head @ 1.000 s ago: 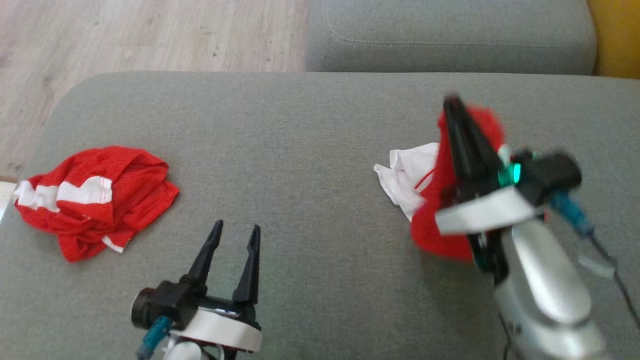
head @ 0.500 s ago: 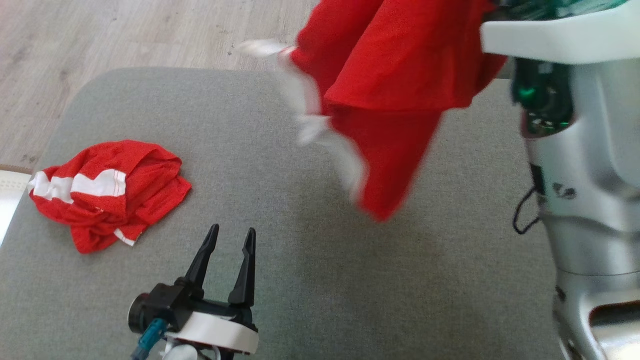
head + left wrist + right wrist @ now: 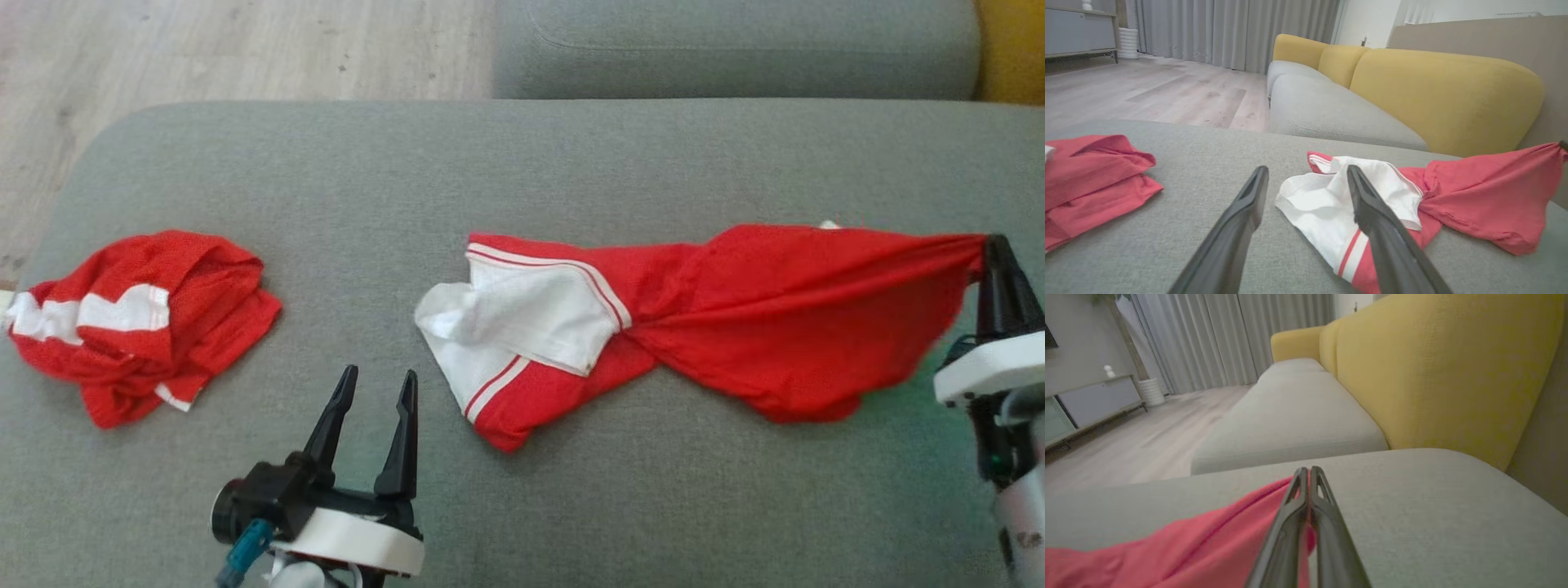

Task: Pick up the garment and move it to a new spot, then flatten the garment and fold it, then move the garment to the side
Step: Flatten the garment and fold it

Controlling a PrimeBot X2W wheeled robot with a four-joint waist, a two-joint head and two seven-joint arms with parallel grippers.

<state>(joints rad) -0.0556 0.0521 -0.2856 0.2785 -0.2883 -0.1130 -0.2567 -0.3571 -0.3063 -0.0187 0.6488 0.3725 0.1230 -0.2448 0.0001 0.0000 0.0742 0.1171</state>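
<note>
Grey sofa cushion [image 3: 522, 163] for a work surface, with the red-and-white garment [image 3: 735, 327] strung out across the middle and right of the head view. Runs with its long axis left to right: white, striped end bunched and twisted at centre, red body tapering to a point near the right edge. Pinched at that point by the right gripper [image 3: 996, 243], fingers pressed together on red cloth; seemingly raised a little there, otherwise resting on the cushion. Leaves the white end free, just up and right of the left gripper [image 3: 377, 377], fingers spread wide, holding nothing, near the cloth but apart from it. Makes the left arm the nearer one for that end; probably calls for a short reach up-right to the white corner, then a pull against the right to flatten. Hard to tell under the twist which edge is hem and which sleeve. Cut off at the frame's right edge: most of the right arm. Farther left, well apart, a second red heap [image 3: 139, 318]. Beyond, wood floor [image 3: 245, 49] and yellow backrest [image 3: 1433, 94].
</note>
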